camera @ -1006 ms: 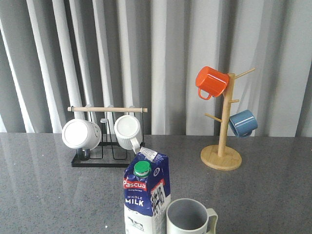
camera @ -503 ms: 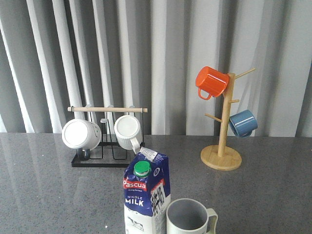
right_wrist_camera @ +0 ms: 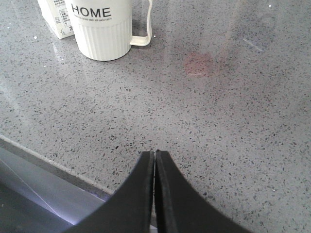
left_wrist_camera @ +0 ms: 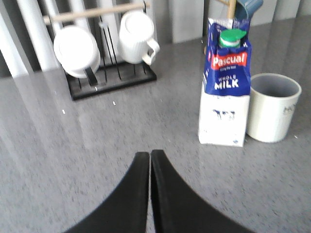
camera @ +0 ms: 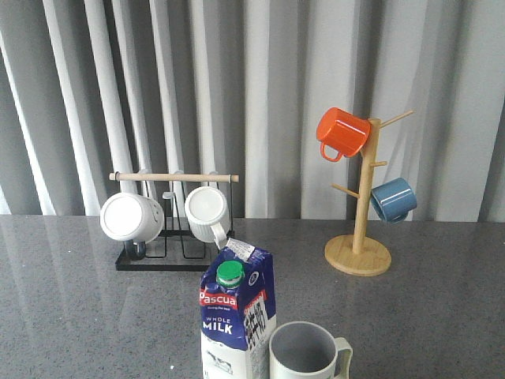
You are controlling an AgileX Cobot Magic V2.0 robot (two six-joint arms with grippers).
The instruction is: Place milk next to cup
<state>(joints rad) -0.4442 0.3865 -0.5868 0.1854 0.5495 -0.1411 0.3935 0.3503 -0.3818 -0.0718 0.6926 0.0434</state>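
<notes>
The milk (camera: 235,316) stands up straight on the grey table (camera: 71,316), right beside the cup (camera: 306,353). From the milk, the cup is at about 4 o'clock in the front view. They look like they touch or almost touch; I cannot tell which. So the job looks done, or very close to done.

The left gripper (left_wrist_camera: 149,160) is pressed closed with nothing in it. It hangs over bare table, well apart from the milk. The right gripper (right_wrist_camera: 154,160) is closed and empty too, near the table's edge, with the cup (right_wrist_camera: 102,29) far off at about 11 o'clock.

To finish well, I think both arms should stay away and move slowly. The milk is tall and thin, so a bump near its green cap (camera: 230,273) could tip it into the cup. If it needs a nudge, push low on the carton, not high.

Now count:
- One milk carton.
- One cup with "HOME" on it.
- Two white mugs (camera: 132,217) hanging on one black rack (camera: 170,257).
- One orange mug (camera: 342,133) and one blue mug (camera: 393,199) on one wooden mug tree (camera: 360,237).
- Two grippers.
</notes>
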